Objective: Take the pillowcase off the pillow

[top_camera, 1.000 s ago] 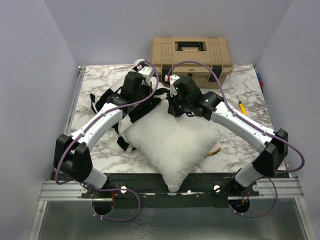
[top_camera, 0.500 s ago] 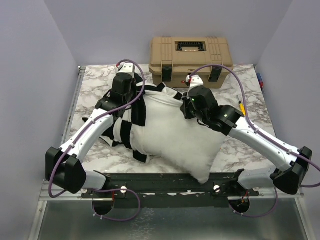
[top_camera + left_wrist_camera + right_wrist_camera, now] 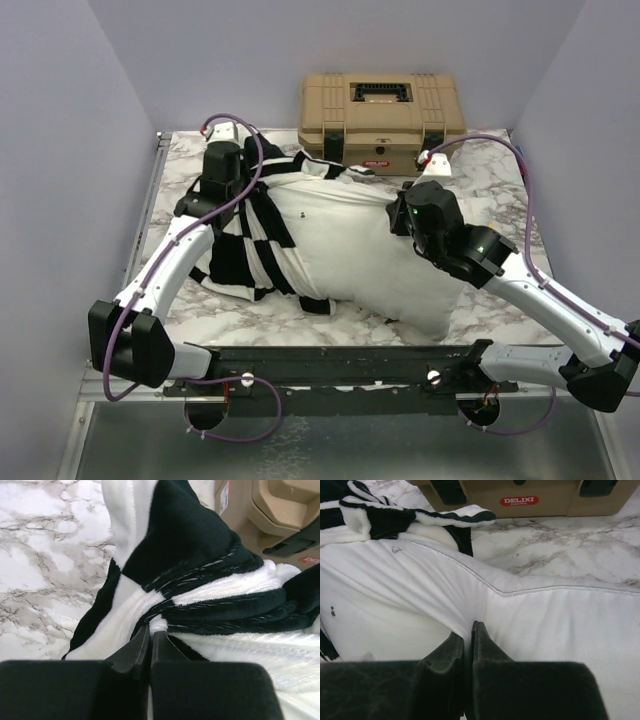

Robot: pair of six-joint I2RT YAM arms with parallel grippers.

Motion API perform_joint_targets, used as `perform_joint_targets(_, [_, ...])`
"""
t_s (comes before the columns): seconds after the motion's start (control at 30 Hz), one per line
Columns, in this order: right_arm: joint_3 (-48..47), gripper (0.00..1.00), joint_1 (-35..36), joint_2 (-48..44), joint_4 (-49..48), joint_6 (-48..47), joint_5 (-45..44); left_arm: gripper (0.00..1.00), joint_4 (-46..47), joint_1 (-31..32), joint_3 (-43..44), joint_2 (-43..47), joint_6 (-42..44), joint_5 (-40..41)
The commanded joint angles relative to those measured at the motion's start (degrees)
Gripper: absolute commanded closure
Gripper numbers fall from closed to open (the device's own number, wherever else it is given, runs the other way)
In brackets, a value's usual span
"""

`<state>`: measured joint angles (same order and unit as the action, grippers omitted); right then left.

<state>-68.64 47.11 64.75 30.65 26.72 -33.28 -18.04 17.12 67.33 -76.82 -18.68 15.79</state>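
Pulled wider apart than half a second ago: carried the left gripper (image 3: 150, 631) out toward 9 o'clock and the right gripper (image 3: 466, 630) out toward 3 o'clock, away from the middle of the table (image 3: 178, 160). Stretched the pillow (image 3: 350, 240) sideways with that, so now lying broader and flatter across the centre, with its near corner drawn back from the 6 o'clock rail it touched before. Bared more white as well: slid the pillowcase (image 3: 255, 235) toward 9 o'clock, now bunched in folds over the left end of the pillow only, with one strip trailing along the 12 o'clock edge just in front of the toolbox (image 3: 382, 110). Left the toolbox unmoved at 12 o'clock. On the left, clamped together on a fold of the pillowcase. On the right, pressed together on a pinch of the pillow's plain white skin, at about 3 o'clock of the cushion. Counted: one pillow, one pillowcase, one toolbox, two grippers, both gripping cloth.
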Motion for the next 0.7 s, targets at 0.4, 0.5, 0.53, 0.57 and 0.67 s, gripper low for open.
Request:
perform_joint_targets(0.4, [0.88, 0.95, -5.95, 2.37, 1.21, 2.1, -13.0, 0.84, -1.89, -10.28, 4.24, -6.46, 0.94, -10.62])
perform_joint_targets(0.5, [-0.02, 0.9, -5.96, 2.65, 2.2, 2.07, -12.03, 0.71, -1.81, -7.96, 4.17, -4.93, 2.45, -9.62])
perform_joint_targets(0.53, [-0.27, 0.88, -5.96, 2.51, 2.43, 1.8, -11.54, 0.67, -1.9, -7.22, 4.27, -4.29, 2.86, -9.19])
perform_joint_targets(0.57, [-0.51, 0.85, -5.94, 2.17, 2.6, 1.32, -11.13, 0.62, -1.97, -6.47, 4.3, -3.63, 3.24, -8.59])
perform_joint_targets(0.67, [-1.65, 0.71, -5.97, 1.16, 3.67, -0.61, -8.4, 0.5, -2.47, -3.28, 4.22, -0.83, 3.96, -5.36])
